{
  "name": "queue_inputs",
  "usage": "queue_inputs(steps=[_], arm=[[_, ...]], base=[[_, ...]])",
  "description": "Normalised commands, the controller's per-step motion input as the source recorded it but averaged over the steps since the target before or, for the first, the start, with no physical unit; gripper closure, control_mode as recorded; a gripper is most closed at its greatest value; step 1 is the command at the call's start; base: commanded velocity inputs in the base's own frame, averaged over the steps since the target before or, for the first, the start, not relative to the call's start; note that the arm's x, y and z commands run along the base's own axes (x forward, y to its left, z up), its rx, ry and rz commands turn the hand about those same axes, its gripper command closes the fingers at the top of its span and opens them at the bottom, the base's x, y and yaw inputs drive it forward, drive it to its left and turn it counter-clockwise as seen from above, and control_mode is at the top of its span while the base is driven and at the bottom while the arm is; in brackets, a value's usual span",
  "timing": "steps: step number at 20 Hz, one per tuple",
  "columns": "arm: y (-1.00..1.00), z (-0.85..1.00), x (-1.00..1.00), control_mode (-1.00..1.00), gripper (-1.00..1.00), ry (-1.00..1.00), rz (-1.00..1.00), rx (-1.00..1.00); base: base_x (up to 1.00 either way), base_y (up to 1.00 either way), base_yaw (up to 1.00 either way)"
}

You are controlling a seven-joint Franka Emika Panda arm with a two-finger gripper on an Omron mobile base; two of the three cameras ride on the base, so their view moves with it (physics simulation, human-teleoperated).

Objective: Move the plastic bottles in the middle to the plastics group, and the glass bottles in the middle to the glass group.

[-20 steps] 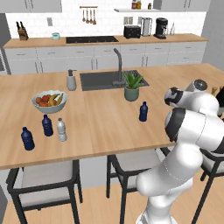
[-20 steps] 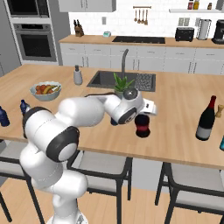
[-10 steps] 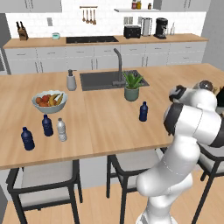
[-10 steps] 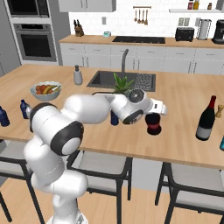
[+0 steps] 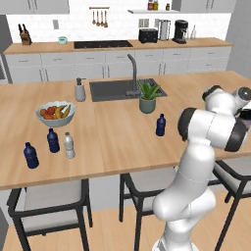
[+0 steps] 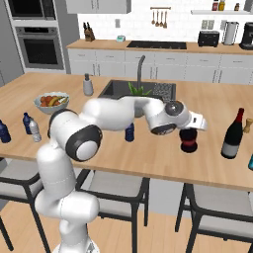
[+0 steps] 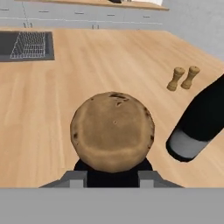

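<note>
Squat glass bottle [image 6: 188, 140] held at the neck, just short of the tall glass bottle [image 6: 232, 133].
Gripper [image 7: 112, 175] seen narrowed round the neck under the cork. Judged heavy, rigid, slick, breakable; a low neck grip is advised. Blue plastic bottle [image 6: 129, 132] left mid-counter.

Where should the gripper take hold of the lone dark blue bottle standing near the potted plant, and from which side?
Grip the dark blue bottle round its straight body, below the blue cap, coming in level from the stool side of the counter. It stands upright, with bare wood around it; the potted plant sits behind it, so that side is probably tighter.
</note>
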Motion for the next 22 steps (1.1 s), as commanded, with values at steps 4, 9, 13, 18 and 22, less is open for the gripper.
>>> queue_inputs(steps=[4,9,13,18,22], arm=[[-0.44,-0.04,-0.26,-1.0,1.0,-0.07,-0.02,0.02],[-0.09,-0.01,-0.24,-1.0,1.0,-0.1,-0.01,0.0],[0.0,0.07,-0.07,-1.0,1.0,-0.04,0.0,0.0],[0.0,0.3,0.12,-1.0,1.0,0.13,-0.06,0.0],[-0.07,0.05,0.02,-1.0,1.0,0.19,-0.04,0.01]], base=[[0.0,0.0,0.0],[0.0,0.0,0.0],[0.0,0.0,0.0],[0.0,0.0,0.0],[0.0,0.0,0.0]])
